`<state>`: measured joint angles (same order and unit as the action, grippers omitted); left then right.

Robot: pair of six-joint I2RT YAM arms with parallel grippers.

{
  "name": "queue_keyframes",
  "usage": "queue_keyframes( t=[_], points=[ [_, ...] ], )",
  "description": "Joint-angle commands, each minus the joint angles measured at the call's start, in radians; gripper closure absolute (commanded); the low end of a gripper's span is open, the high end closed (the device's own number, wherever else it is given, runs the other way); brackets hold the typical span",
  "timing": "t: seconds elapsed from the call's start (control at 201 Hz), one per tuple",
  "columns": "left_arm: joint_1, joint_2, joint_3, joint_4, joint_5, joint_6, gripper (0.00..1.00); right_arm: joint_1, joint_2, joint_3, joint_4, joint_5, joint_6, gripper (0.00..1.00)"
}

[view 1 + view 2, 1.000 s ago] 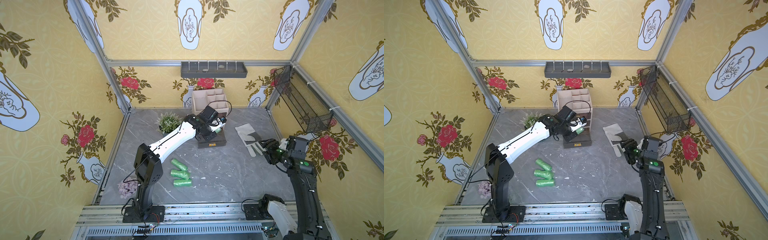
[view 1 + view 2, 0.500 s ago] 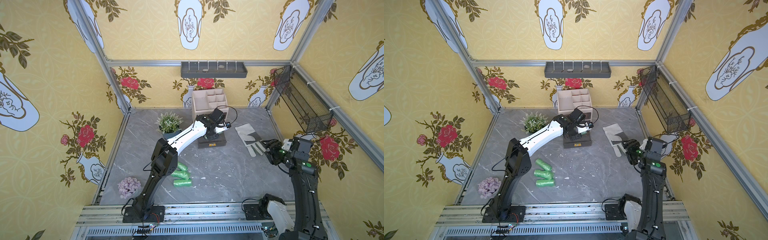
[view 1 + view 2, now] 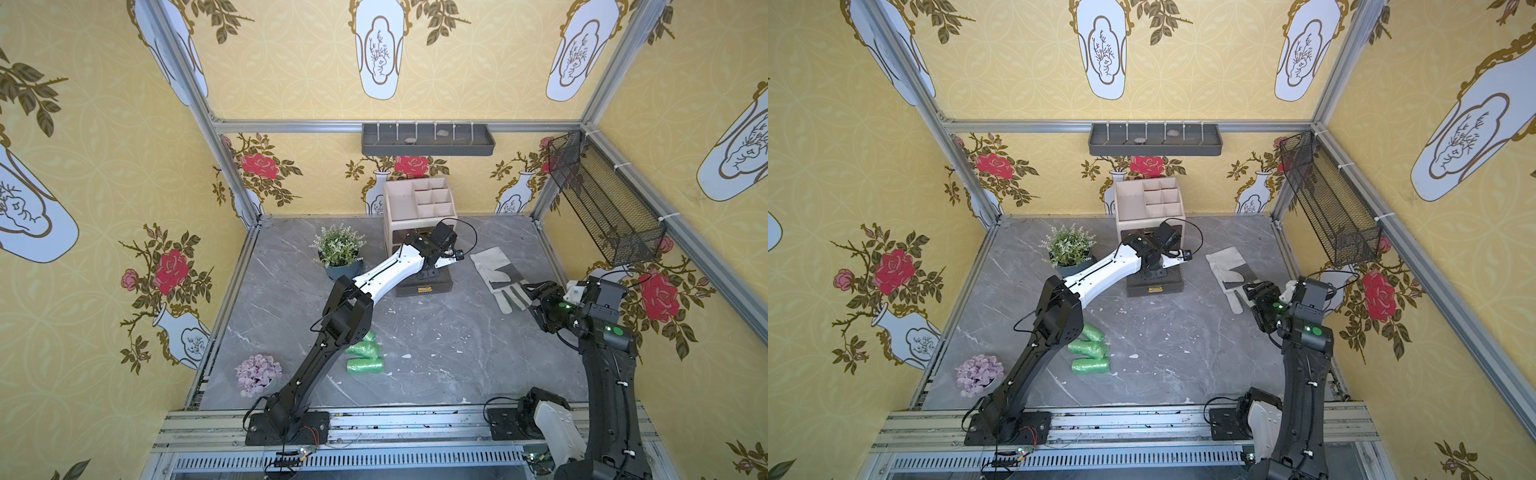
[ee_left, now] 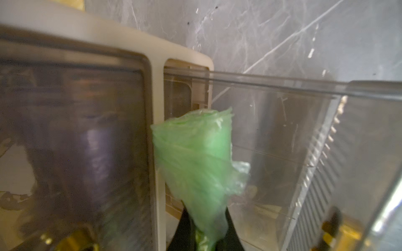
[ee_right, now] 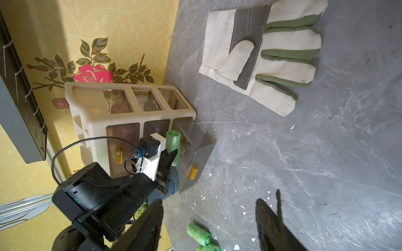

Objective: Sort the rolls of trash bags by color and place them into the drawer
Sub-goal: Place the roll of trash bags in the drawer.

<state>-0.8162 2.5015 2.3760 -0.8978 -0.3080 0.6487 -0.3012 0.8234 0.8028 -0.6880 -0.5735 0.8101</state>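
**A:** Where is the roll?

**B:** Green roll (image 4: 193, 165) is pinched by its loose tail end in the left tool (image 5: 171, 156). It hangs over the pulled-out drawer (image 5: 196, 150), the one resting on the tabletop (image 3: 436, 361). That drawer belongs to the organizer (image 3: 415, 199) at the back edge. The free end of the roll points along the organizer's face. I can't tell whether any of it is below the rim yet.

**A:** How should the drop go?

**B:** My read is to go lower first. Sink the roll inside the clear walls, then spread the tool. A release from up here could bounce it off the rim. Keep it off the shut drawer front just beside it. The film is crinkled and slack, so the tail may cling to a pad. A straight pull-back after opening should free it.

**A:** And the right tool?

**B:** The right tool (image 5: 211, 217) is spread and empty. It hovers by the glove (image 3: 494, 274) near the right edge, well apart from the drawer. It's best left there.

**A:** What remains?

**B:** Three more rolls (image 3: 363, 353), all green, lie together toward the front edge, partly under the left arm.
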Motion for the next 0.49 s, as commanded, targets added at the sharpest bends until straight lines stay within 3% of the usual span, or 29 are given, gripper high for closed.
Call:
queue_keyframes(
  t=[0.0,0.324,0.488],
  points=[
    [0.005,0.038,0.027,0.007,-0.045,0.057,0.96,-0.007,0.002,-0.007,-0.002,-0.017,-0.019,0.32],
    [0.005,0.075,0.051,0.069,-0.063,0.112,0.93,-0.021,0.011,-0.031,0.020,-0.035,-0.019,0.32],
    [0.003,0.091,0.066,0.105,-0.066,0.127,0.86,-0.027,0.015,-0.031,0.023,-0.039,-0.026,0.32]
  ],
)
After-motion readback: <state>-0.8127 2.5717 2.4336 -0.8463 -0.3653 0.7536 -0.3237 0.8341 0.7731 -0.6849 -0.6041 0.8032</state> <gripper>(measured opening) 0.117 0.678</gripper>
